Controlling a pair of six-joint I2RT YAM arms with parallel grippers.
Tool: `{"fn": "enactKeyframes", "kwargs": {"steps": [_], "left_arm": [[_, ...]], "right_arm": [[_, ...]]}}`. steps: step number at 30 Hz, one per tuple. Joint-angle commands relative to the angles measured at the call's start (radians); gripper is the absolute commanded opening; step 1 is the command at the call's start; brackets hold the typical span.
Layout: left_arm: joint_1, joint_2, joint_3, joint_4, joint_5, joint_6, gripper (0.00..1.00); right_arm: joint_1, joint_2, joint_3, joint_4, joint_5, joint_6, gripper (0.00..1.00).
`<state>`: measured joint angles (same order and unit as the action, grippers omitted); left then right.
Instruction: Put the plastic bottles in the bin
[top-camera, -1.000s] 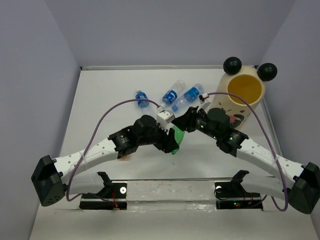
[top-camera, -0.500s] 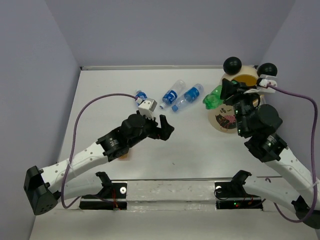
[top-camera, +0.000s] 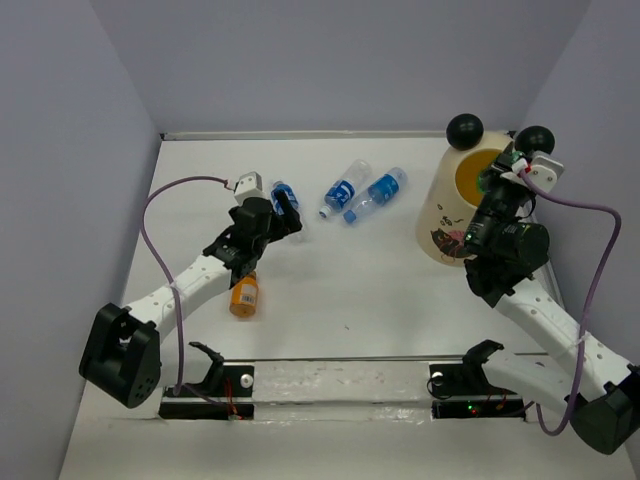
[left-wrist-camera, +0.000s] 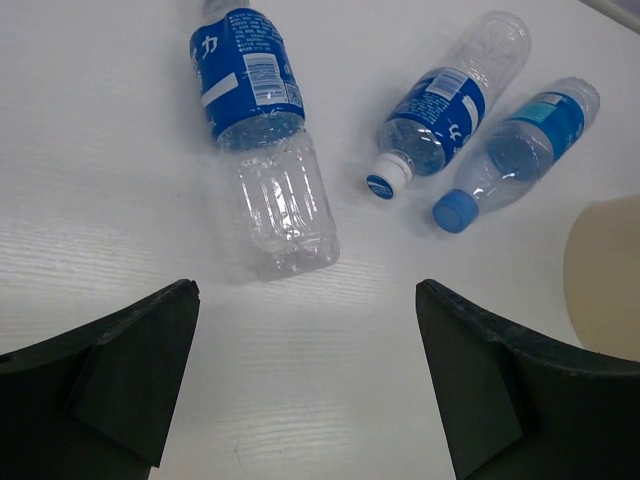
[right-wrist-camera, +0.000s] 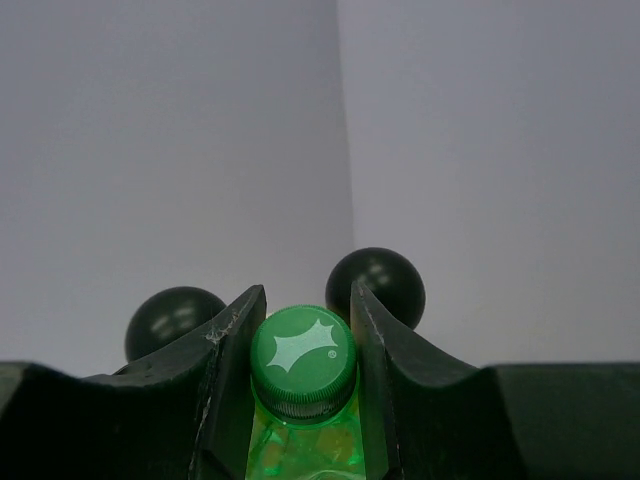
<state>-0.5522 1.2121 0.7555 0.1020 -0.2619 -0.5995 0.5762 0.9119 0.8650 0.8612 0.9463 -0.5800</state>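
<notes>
Three bottles (top-camera: 346, 187) in row left of bin (top-camera: 438, 208).

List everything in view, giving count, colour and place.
clear bottles: three, blue labels, lying on the table's far middle
orange bottle: one, orange, lying left of centre
green bottle: one, green cap, held over the bin
bin: one, cream-yellow, far right
ball ears: two, black, on the bin's rim
table: one, white
left fingers: two, black, open by the leftmost clear bottle
right fingers: two, black, shut on the green bottle
</notes>
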Motion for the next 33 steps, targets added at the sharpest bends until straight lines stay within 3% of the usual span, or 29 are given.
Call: {"fn": "enactKeyframes", "kwargs": {"steps": [1, 2, 4, 5, 6, 7, 9, 11, 18, 23, 26, 27, 29, 33], "left_arm": [[0.049, 0.047, 0.016, 0.125, -0.057, -0.036, 0.99], [0.06, 0.065, 0.022, 0.128, -0.056, -0.039, 0.99], [0.077, 0.101, 0.05, 0.137, -0.05, -0.037, 0.99], [0.089, 0.142, 0.063, 0.145, -0.04, -0.036, 0.99], [0.095, 0.162, 0.074, 0.149, -0.034, -0.033, 0.99], [0.098, 0.209, 0.103, 0.151, -0.025, -0.028, 0.99], [0.106, 0.254, 0.154, 0.143, -0.03, -0.02, 0.99], [0.116, 0.315, 0.179, 0.146, -0.031, -0.01, 0.99], [0.132, 0.48, 0.268, 0.154, 0.102, 0.0, 0.99], [0.132, 0.561, 0.281, 0.16, 0.144, -0.002, 0.96], [0.132, 0.554, 0.262, 0.174, 0.15, 0.0, 0.77], [0.132, 0.549, 0.246, 0.177, 0.148, 0.006, 0.64], [0.132, 0.529, 0.232, 0.185, 0.139, 0.017, 0.51], [0.132, 0.498, 0.185, 0.186, 0.133, 0.029, 0.34]], "right_arm": [[-0.055, 0.042, -0.032, 0.182, -0.018, -0.021, 0.07], [-0.055, 0.05, -0.032, 0.183, -0.018, -0.012, 0.09], [-0.064, 0.054, -0.063, 0.183, -0.011, 0.008, 0.28], [-0.064, 0.051, -0.072, 0.183, -0.004, 0.025, 0.39], [-0.064, 0.048, -0.09, 0.176, 0.005, 0.035, 0.61], [-0.064, 0.032, -0.096, 0.155, 0.018, 0.075, 0.7], [-0.064, 0.007, -0.104, 0.036, 0.023, 0.135, 0.87], [-0.064, -0.043, -0.095, -0.15, 0.008, 0.259, 0.93], [-0.064, -0.149, -0.017, -0.64, -0.15, 0.6, 0.95], [-0.064, -0.156, 0.026, -0.815, -0.271, 0.722, 0.95], [-0.064, -0.179, 0.048, -0.86, -0.326, 0.753, 0.95], [-0.064, -0.186, 0.063, -0.904, -0.339, 0.758, 0.95], [-0.064, -0.208, 0.08, -0.927, -0.368, 0.77, 0.95], [-0.064, -0.244, 0.137, -1.017, -0.409, 0.799, 0.96]]}}
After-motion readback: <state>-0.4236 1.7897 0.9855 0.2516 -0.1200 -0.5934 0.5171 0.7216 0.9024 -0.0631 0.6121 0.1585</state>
